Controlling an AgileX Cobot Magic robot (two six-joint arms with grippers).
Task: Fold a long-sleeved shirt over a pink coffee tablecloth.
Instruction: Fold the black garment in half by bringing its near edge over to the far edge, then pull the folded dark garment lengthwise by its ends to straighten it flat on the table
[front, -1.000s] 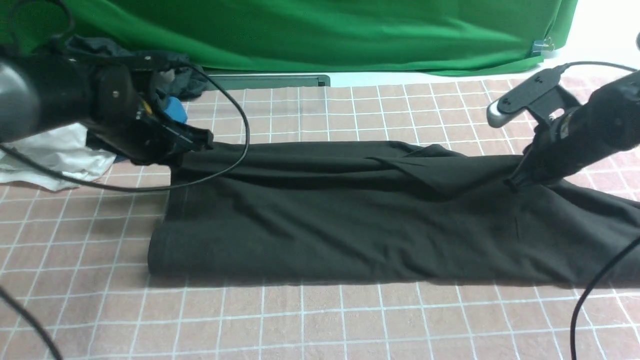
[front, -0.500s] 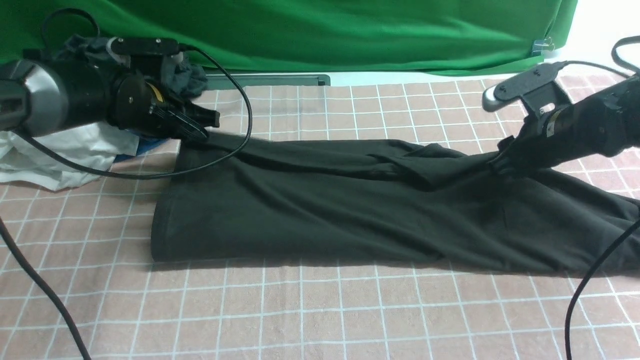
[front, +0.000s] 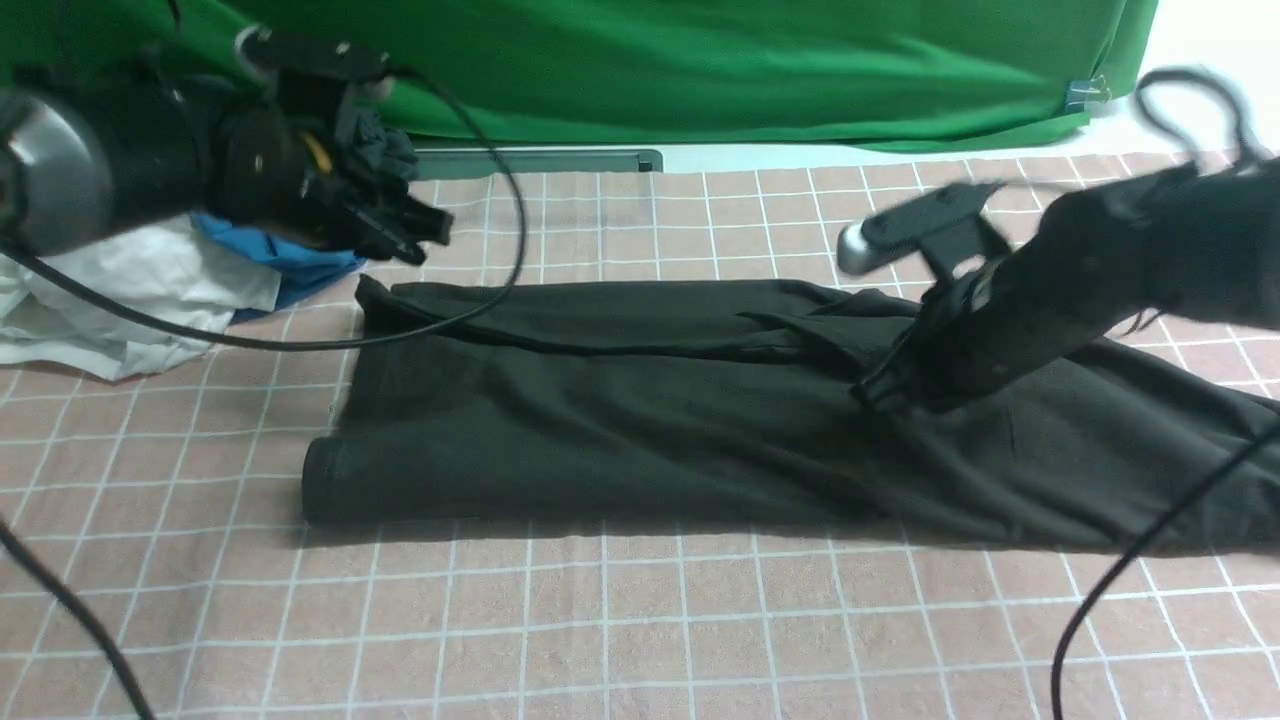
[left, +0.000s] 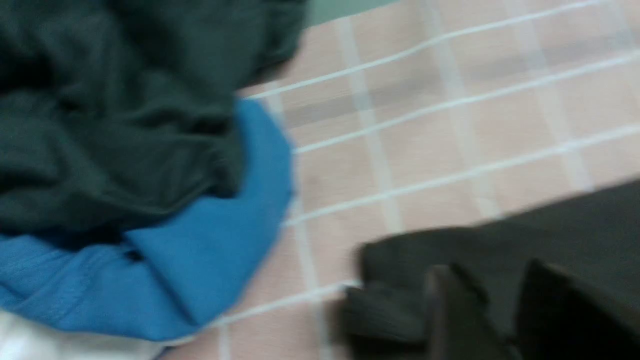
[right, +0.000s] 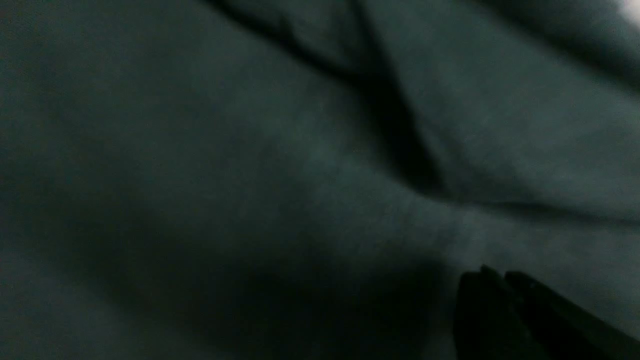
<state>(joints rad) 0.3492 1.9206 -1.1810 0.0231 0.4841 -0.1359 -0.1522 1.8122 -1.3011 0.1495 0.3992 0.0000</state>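
At the far left, a white garment (front: 150, 290), a blue garment (front: 300, 265) and a dark grey garment (left: 100, 125) lie heaped on the tablecloth (front: 600, 640). The left gripper (front: 425, 240) hovers near the far left corner of the shirt (front: 650, 420), fingers apart, holding nothing. The black shirt lies lengthwise across the middle of the tablecloth, near edge rolled over. The right gripper (front: 872, 392) rests tip-down on the shirt, right of centre, fingers together. Whether fabric is pinched cannot be determined.
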